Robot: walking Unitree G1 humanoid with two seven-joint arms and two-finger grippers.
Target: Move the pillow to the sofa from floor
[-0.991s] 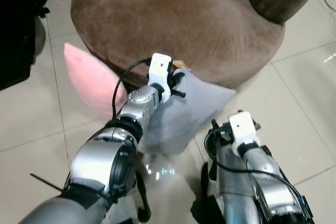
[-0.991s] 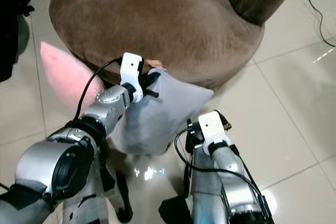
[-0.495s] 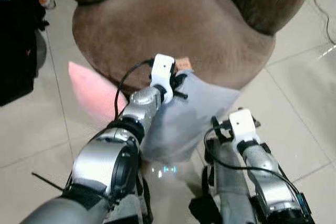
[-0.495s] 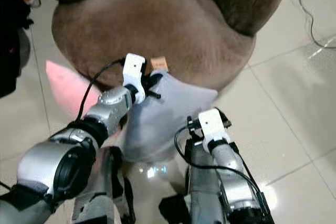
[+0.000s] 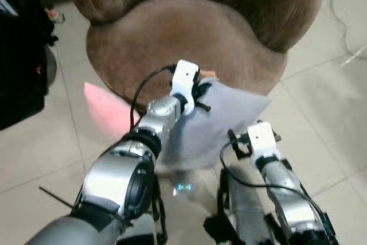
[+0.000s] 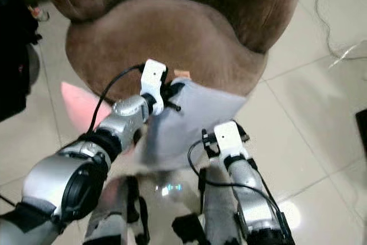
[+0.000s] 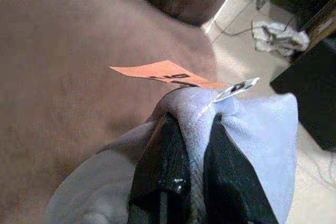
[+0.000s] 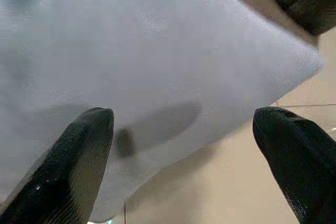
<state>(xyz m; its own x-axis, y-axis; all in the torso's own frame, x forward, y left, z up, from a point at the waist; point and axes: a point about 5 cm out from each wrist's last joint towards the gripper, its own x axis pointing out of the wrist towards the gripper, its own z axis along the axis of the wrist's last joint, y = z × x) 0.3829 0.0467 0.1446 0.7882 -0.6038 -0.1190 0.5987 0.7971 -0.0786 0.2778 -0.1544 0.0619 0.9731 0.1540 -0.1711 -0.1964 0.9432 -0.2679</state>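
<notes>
Carrying step: left gripper clenched on a corner of the grey pillow, hanging off the floor at the near sofa edge, right gripper spread beneath, apparently untouching; next, forward onto the seat.

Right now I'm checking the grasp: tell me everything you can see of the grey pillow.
The grey pillow is soft, pale grey-blue cloth, roughly square and limp. The left gripper pinches one top corner, where an orange tag and a small white label stick out. It hangs tilted off the floor, at the front edge of the brown sofa seat. The right gripper is open just below it, apart.
</notes>
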